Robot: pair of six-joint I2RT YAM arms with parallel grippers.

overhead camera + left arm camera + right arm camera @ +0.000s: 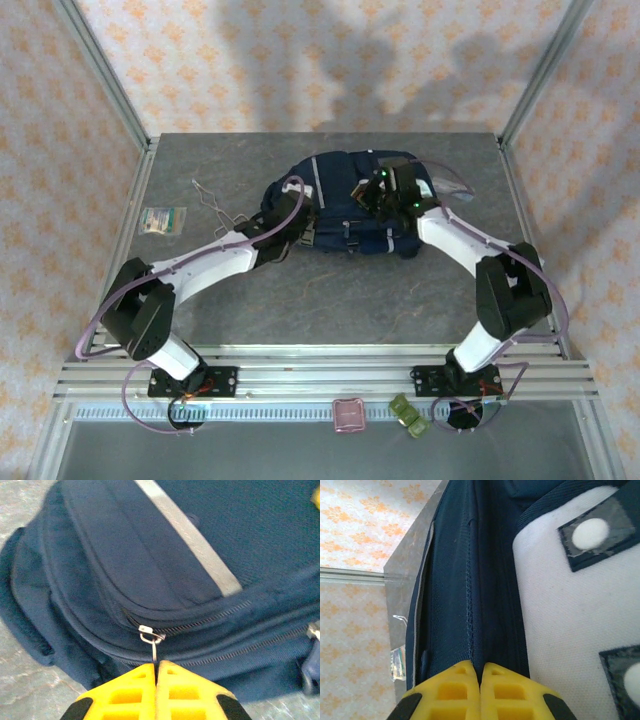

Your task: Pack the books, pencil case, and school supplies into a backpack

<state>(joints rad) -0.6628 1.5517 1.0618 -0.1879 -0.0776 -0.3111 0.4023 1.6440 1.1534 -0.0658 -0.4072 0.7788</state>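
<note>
Your left gripper (156, 667) is clamping the zipper pull (153, 650), teeth stretching right along the backpack (150, 555) your right gripper (480, 666) is pinching.

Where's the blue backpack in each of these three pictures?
Top external: the backpack sits just above centre.
Left wrist: its navy side above the shut jaws, which pinch the zipper pull.
Right wrist: navy side centre, white patch right.
Shared landmark: light grey stripe, in top and left-wrist views.

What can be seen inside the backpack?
Nothing inside shows: navy fabric of the backpack covers any contents. In the left wrist view the zip teeth beside the pull look closed.
</note>
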